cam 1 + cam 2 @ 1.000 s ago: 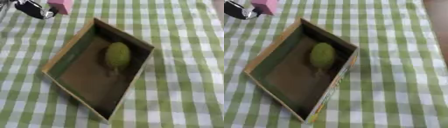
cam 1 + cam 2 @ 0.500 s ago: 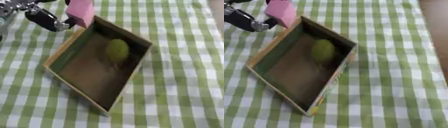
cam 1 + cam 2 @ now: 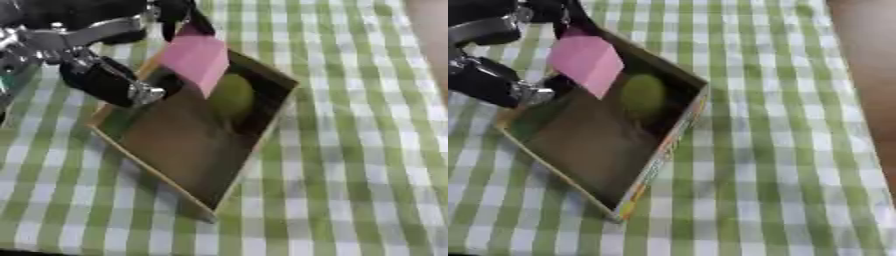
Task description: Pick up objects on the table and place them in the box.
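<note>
Left eye view: pink block (image 3: 196,59) sits upper-centre, pinched by the left hand (image 3: 131,50), thumb under, fingers on its top edge. It hangs over the far-left corner of the box (image 3: 249,155), partly covering the green rounded object (image 3: 231,97) lying inside. Half a second ago the block was outside that corner; now it is over the interior. Green-white checked cloth (image 3: 350,150) underneath. Right hand not visible.

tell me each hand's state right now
Left hand: shut on the pink block, held above the box.
Right hand: not in view.
</note>
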